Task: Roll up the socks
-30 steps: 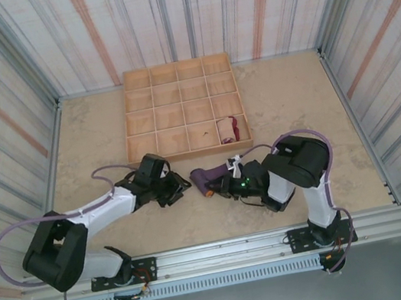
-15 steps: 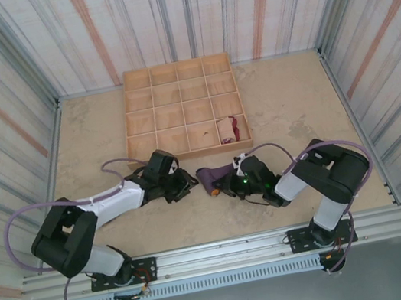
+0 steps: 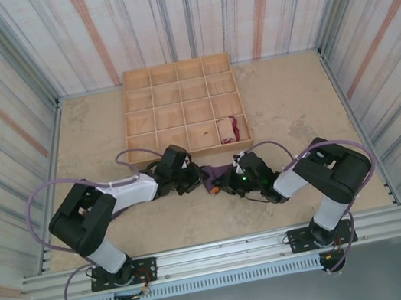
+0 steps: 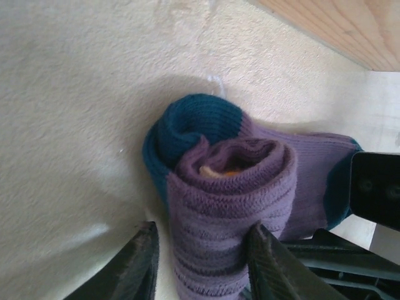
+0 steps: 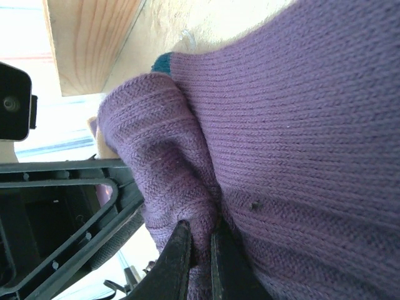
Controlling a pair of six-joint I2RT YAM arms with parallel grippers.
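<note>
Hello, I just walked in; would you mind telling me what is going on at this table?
Two robot arms are rolling a purple sock with a teal toe, just in front of the wooden tray. The right gripper is shut on a fold of it, while the left gripper straddles the rolled end, fingers open. A cream sock lies in one tray compartment.

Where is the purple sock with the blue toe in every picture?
Top external: the purple sock lies in the middle of the picture, just below the wooden tray.
Left wrist: it is rolled up at lower centre; the tray is at upper right.
Right wrist: it covers the right side; the tray is at upper left.
Shared landmark: the wooden tray.
</note>
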